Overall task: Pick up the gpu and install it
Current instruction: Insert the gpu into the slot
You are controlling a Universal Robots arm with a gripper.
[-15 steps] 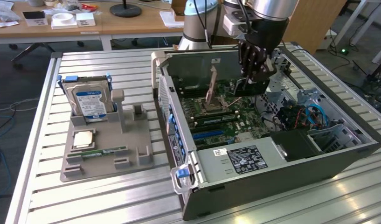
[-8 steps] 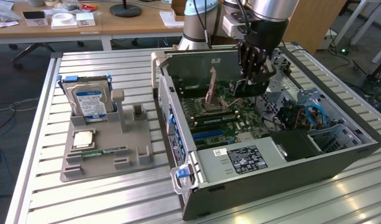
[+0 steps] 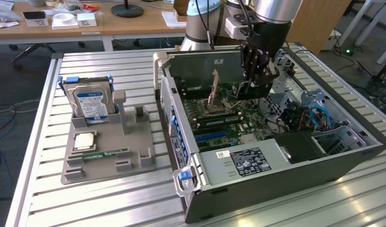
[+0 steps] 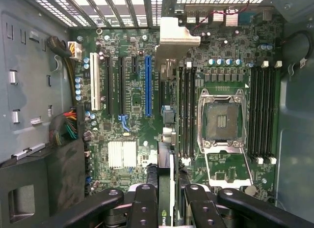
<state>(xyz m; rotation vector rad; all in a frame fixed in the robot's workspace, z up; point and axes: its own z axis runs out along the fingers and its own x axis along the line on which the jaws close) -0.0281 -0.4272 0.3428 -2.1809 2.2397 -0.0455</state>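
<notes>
gpu (image 4: 166,184): thin dark card, seemingly edge-on

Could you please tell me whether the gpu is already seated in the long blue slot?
No, the long blue slot stands bare while the end effector holds the gpu edge-on above the motherboard.

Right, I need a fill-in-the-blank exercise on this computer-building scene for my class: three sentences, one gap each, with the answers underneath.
1. The gripper is closed on the ____, holding it over the open computer case.
2. The processor socket on the motherboard is ____.
3. In the grey holder beside the case, the hard drive stands ____.

Missing words: gpu; empty; upright.
</notes>
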